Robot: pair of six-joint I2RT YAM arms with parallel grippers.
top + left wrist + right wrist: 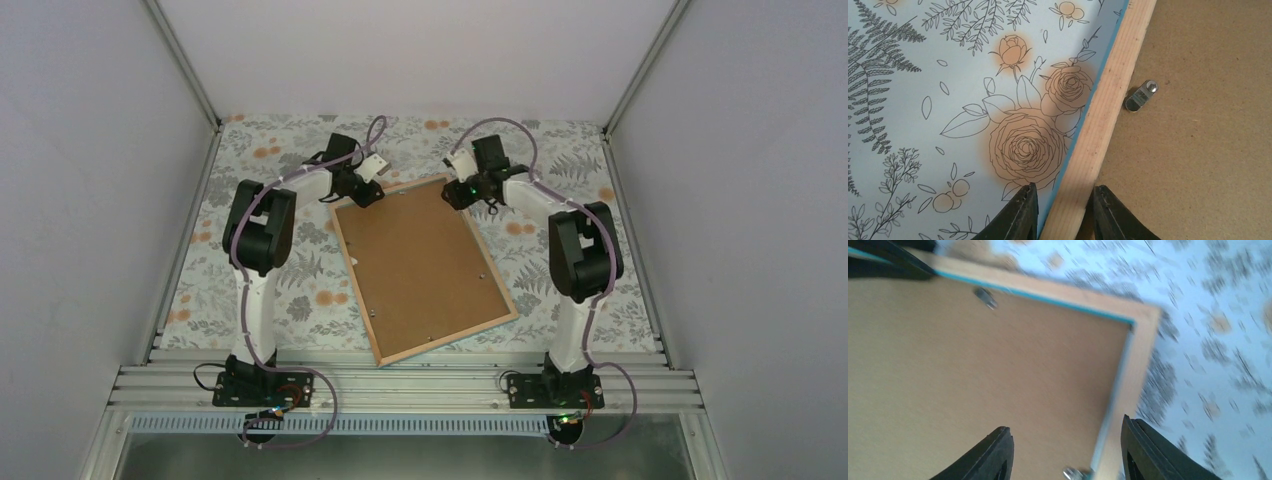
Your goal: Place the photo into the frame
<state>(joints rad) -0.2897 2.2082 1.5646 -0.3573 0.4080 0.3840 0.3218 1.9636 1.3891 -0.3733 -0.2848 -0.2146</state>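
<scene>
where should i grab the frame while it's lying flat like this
Probably the narrow wooden rail of the frame near a corner, from straight above: one finger outside on the tablecloth, one inside over the backing board. It lies flat and is too wide to span; the left gripper straddles the rail this way.

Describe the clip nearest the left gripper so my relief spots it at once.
Find the frame lying back-up on the flowered cloth, brown backing board filling it. The left gripper straddles its wooden rail near the far-left corner. Just inside that rail sits a small shiny metal tab, the only bright thing on the brown board there.
</scene>
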